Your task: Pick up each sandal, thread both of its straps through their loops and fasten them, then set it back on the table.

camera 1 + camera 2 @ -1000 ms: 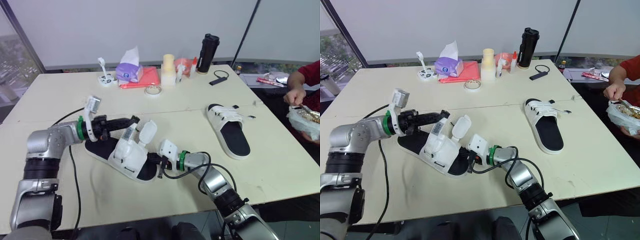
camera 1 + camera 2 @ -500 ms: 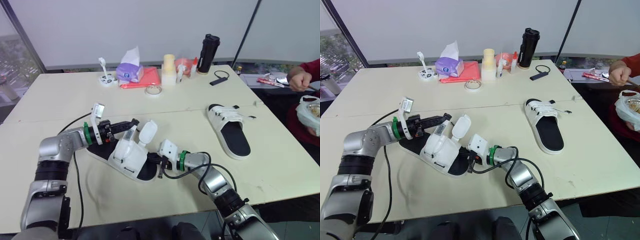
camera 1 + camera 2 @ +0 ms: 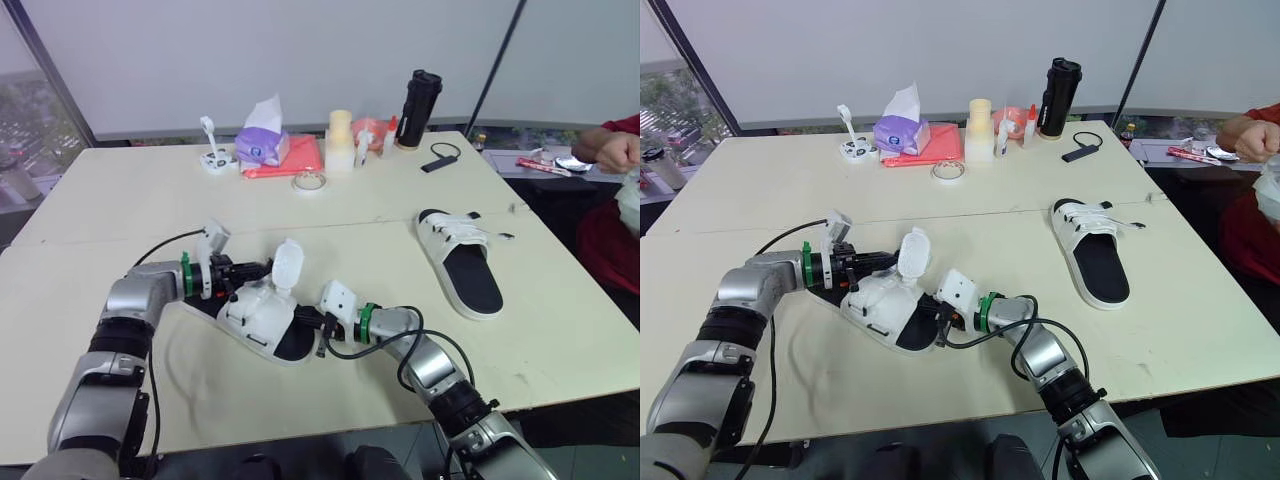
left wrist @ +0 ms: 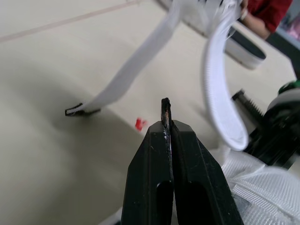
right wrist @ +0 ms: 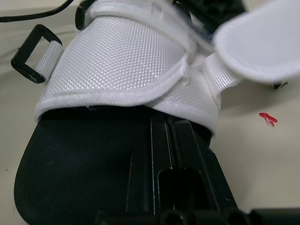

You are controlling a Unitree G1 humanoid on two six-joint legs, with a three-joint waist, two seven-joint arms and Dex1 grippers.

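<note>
step: fastening near sandal [image 3: 262, 318], flat on surface [image 3: 120, 200] between both arms, strap [image 3: 287, 265] upright, unthreaded | left pincer [image 4: 166, 112] pressed closed beside strap | right pincer [image 5: 169, 126] closed over footbed | next, probably: grasp strap end, feed through loop [image 5: 35, 56]

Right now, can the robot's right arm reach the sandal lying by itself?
Probably yes: bare table lies between the right end effector and the far sandal, though it sits at the near sandal.

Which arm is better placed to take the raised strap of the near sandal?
Left, probably. The left claw is beside the raised strap of the near sandal; the right claw lies low at its opposite end.
</note>
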